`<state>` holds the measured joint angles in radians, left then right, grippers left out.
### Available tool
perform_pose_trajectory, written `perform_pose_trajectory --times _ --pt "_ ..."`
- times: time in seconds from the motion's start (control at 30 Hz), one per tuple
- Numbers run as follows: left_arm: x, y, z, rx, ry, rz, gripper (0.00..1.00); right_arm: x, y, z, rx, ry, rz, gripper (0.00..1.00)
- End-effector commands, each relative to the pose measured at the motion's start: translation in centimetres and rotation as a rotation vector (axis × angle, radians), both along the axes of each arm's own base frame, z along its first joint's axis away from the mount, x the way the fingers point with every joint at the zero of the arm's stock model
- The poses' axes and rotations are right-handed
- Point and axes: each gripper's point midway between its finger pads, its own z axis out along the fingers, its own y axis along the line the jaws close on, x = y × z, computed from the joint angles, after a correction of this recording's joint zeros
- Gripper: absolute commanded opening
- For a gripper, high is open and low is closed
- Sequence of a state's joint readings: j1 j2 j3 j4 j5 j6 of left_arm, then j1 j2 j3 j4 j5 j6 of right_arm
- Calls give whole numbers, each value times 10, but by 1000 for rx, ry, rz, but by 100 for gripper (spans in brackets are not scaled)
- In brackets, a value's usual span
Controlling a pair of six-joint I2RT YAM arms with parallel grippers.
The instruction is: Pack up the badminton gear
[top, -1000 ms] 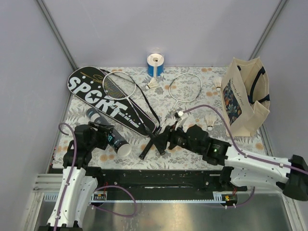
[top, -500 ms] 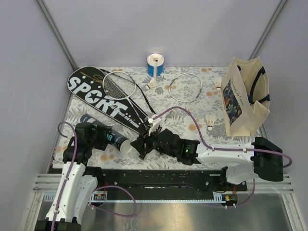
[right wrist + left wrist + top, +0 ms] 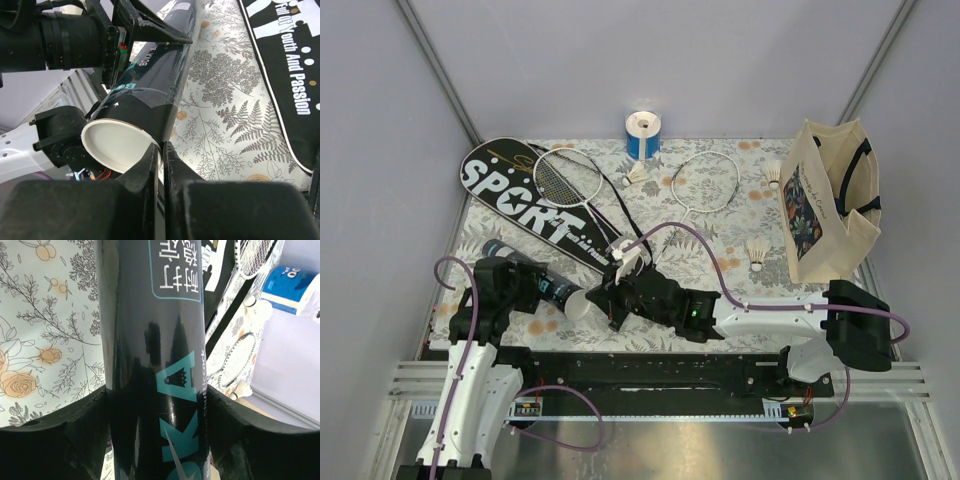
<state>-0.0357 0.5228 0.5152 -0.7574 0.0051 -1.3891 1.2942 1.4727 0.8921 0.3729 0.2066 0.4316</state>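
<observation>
The black tube (image 3: 542, 285) is held slanted above the table's near left, and my left gripper (image 3: 525, 283) is shut round its body. In the left wrist view the tube (image 3: 150, 365) fills the gap of the left gripper (image 3: 157, 415), both fingers against its sides. My right gripper (image 3: 162, 147) is shut on the rim of the tube's white end cap (image 3: 117, 145), also seen as the cap (image 3: 576, 305) from above. One racket (image 3: 560, 175) lies on the black SPORT cover (image 3: 520, 200). Another racket (image 3: 705, 182) lies mid-table. Shuttlecocks (image 3: 638, 174) (image 3: 757, 255) lie loose.
A blue-and-white roll (image 3: 643, 135) stands at the back edge. A cream tote bag (image 3: 825, 200) with dark handles stands at the right. A third shuttlecock (image 3: 773, 176) lies beside the bag. The right arm's purple cable (image 3: 700, 245) loops above the mat.
My right arm has swung left from the table's middle to the tube's near end, and its jaws have shut on the cap's rim. The left gripper keeps its hold on the tube.
</observation>
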Motion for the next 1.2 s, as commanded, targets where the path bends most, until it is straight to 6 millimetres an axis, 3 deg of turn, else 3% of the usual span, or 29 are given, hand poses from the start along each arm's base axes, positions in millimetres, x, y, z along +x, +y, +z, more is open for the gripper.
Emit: perform_pose_trajectory --times 0.0,0.13,0.43,0.9,1.0,1.17 --pt "4 -11 27 -52 -80 -32 31 14 -4 19 57 -33 -84 0" --pt "5 3 23 -2 -69 35 28 20 -30 27 65 -40 -165 0" --pt "15 19 19 99 -45 60 20 9 -66 37 120 -7 -175 0" --pt "12 28 10 149 -21 88 16 -1 -100 49 185 7 -178 0" --pt "13 27 13 142 -28 84 16 6 -109 42 154 18 -237 0" --pt "14 27 36 172 -84 53 18 36 -155 20 40 41 -521 0"
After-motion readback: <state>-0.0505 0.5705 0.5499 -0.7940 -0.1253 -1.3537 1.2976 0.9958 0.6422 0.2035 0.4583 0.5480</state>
